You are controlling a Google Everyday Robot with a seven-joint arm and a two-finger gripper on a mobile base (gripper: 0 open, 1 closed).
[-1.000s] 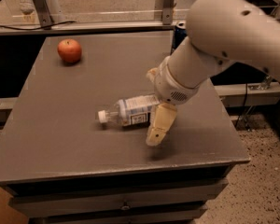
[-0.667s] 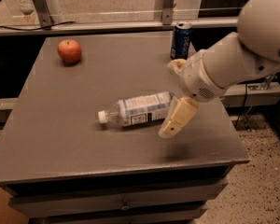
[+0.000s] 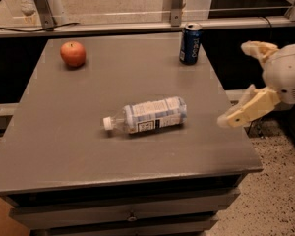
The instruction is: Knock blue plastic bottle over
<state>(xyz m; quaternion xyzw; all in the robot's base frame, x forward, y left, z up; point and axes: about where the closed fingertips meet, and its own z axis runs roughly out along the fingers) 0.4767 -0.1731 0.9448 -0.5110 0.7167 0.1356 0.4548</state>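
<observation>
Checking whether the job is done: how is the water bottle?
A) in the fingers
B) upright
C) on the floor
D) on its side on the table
D: the bottle lies flat on the table; the gripper hangs beyond the table edge, apart from it.

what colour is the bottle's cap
The cap is white, camera view; the end effector hangs beside the table.

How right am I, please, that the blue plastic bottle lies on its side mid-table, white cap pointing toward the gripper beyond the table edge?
Not quite: in the camera view the blue plastic bottle lies on its side mid-table, but its white cap points away from the gripper, which hangs beyond the edge of the table, jaws open and empty.
</observation>
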